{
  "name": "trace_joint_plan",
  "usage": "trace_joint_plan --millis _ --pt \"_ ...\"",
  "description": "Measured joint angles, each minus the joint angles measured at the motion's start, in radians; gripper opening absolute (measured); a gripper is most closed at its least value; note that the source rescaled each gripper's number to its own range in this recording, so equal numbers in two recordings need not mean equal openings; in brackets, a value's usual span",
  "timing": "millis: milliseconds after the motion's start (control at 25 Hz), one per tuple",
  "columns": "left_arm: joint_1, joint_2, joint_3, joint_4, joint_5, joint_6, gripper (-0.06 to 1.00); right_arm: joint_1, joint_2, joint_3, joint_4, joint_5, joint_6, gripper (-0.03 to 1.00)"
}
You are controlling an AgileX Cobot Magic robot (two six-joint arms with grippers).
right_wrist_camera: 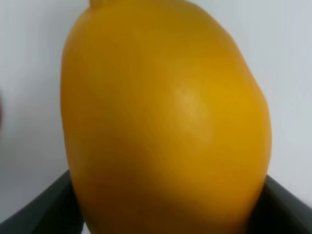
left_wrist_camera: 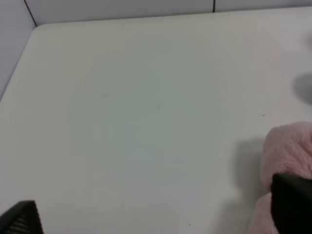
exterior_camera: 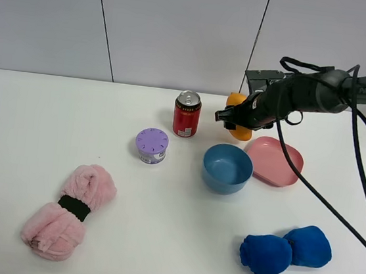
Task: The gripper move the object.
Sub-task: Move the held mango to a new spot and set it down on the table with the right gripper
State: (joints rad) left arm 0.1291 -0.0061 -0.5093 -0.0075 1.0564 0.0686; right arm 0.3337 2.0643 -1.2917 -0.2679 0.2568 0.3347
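Observation:
The orange-yellow mango point(exterior_camera: 241, 132) is held in my right gripper point(exterior_camera: 238, 117), beyond the blue bowl and between the red can and the pink plate. In the right wrist view the mango point(right_wrist_camera: 165, 122) fills the frame, with a black finger point(right_wrist_camera: 41, 212) pressed against each side, so the gripper is shut on it. I cannot tell whether the mango touches the table. My left gripper point(left_wrist_camera: 156, 217) shows only in the left wrist view. Its fingertips point(left_wrist_camera: 292, 204) stand wide apart and empty over the white table, beside the pink towel point(left_wrist_camera: 292, 151).
A red can point(exterior_camera: 187, 114), a purple-lidded round container point(exterior_camera: 151, 145), a blue bowl point(exterior_camera: 227, 168) and a pink plate point(exterior_camera: 274, 162) stand mid-table. A rolled pink towel point(exterior_camera: 69, 211) lies front left, a blue cloth point(exterior_camera: 285, 252) front right. Black cables hang from the right arm.

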Motion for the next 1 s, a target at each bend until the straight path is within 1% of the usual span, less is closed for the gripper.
trace_joint_plan --millis 280,760,960,1000 --pt "0.000 0.000 0.000 0.000 0.000 0.000 1.00 0.000 0.056 -0.092 -0.009 0.013 0.001 0.00" --pt "0.000 0.000 0.000 0.000 0.000 0.000 1.00 0.000 0.094 -0.101 -0.020 0.027 0.000 0.00" --pt "0.000 0.000 0.000 0.000 0.000 0.000 1.00 0.000 0.095 -0.102 -0.061 0.030 0.000 0.00" --pt "0.000 0.000 0.000 0.000 0.000 0.000 1.00 0.000 0.095 -0.102 -0.064 0.032 0.000 0.02"
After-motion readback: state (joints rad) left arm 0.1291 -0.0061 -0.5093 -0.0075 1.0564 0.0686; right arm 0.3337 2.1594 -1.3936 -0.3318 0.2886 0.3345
